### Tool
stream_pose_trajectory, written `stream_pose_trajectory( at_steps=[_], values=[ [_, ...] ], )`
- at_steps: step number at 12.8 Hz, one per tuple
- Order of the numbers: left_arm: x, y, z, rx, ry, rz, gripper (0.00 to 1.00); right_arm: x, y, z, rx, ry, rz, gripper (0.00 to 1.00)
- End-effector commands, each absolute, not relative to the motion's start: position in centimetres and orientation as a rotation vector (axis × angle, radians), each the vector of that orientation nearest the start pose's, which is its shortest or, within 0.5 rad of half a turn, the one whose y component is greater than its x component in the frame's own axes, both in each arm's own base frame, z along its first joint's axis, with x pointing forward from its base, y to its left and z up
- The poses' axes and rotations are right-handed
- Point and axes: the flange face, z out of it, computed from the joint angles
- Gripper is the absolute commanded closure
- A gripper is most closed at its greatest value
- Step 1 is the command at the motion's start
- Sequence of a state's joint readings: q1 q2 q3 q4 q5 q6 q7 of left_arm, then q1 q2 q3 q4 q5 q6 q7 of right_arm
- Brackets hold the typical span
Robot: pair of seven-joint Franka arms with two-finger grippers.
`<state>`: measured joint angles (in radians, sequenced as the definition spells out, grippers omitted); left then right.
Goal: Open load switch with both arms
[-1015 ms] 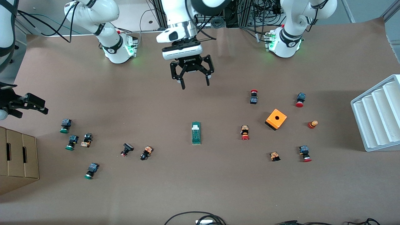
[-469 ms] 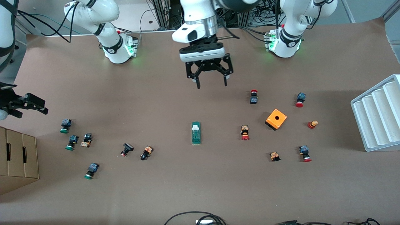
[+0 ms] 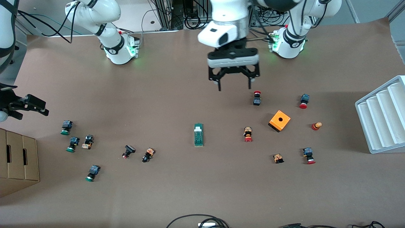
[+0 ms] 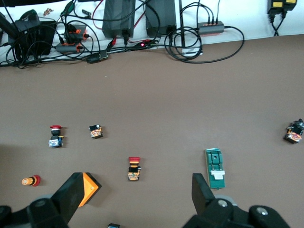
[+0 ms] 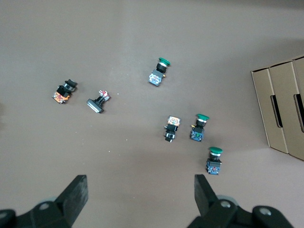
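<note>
The load switch (image 3: 198,135) is a narrow dark-green block with a white end piece, lying flat near the middle of the brown table; the left wrist view also shows the load switch (image 4: 215,168). My left gripper (image 3: 234,88) hangs open over bare table next to a red-capped button (image 3: 257,98), holding nothing. In its own view the left gripper (image 4: 137,197) has wide-spread fingers. My right gripper (image 3: 28,103) waits open at the right arm's end of the table, over bare table by several green-capped buttons. The right gripper (image 5: 140,192) is empty.
An orange box (image 3: 279,120) with a hole and several red-capped buttons (image 3: 248,134) lie toward the left arm's end. Green-capped buttons (image 3: 66,127) and a cardboard box (image 3: 17,161) sit toward the right arm's end. A white stepped rack (image 3: 383,114) stands at the left arm's end.
My left gripper has swung steadily toward the left arm's end of the table, staying open. The right arm and the load switch have not moved.
</note>
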<state>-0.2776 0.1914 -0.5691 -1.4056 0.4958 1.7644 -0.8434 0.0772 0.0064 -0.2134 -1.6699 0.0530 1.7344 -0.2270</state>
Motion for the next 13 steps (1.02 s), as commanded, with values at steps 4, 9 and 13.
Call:
stream_pose_trajectory(
  at_steps=[4,9,13],
  values=[
    [52.2,-33.0,64.5,-2.959,0.086,-0.54,0.0,56.8,-7.2,59.3,-3.12,-0.142,-0.117,0.0],
    [56.7,-23.6,65.2,-3.078,0.014,-0.452,0.0,56.8,-7.2,59.3,-3.12,-0.142,-0.117,0.0],
    [58.8,-14.7,65.9,-3.167,-0.106,-0.381,0.0,56.7,-7.2,59.3,-3.122,-0.142,-0.119,0.0]
  ],
)
